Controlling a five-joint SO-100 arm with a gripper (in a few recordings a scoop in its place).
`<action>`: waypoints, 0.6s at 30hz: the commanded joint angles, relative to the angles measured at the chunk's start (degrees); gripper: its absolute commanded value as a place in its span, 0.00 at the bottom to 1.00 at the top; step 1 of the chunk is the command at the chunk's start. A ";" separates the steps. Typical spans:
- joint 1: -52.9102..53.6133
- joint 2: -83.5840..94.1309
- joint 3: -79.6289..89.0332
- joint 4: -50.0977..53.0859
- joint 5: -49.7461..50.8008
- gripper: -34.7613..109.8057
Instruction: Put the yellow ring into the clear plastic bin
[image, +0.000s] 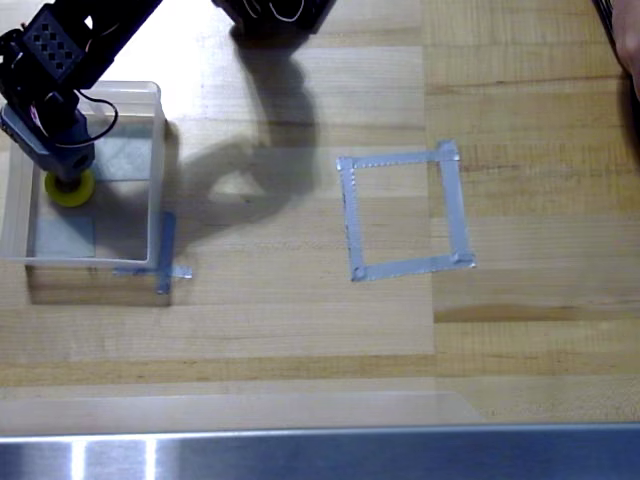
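Observation:
The clear plastic bin (157, 175) stands at the left of the wooden table in the overhead view, with grey tape patches showing through its bottom. My gripper (68, 178) reaches down into the bin from the upper left. The yellow ring (72, 192) sits right at its fingertips, partly covered by them, inside the bin's left half. The gripper looks shut on the ring. I cannot tell from above whether the ring touches the bin's floor.
A flat square outline of grey tape (400, 215) lies on the table right of centre. Blue tape strips (165, 252) mark the bin's lower right corner. The arm's dark base (270, 12) is at the top edge. A metal rail (320, 455) runs along the bottom.

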 joint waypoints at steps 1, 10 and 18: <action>0.62 1.76 -1.23 -0.79 -1.58 0.26; 0.44 5.71 -1.05 -0.18 -2.55 0.29; -1.32 7.29 -0.53 0.09 -2.46 0.38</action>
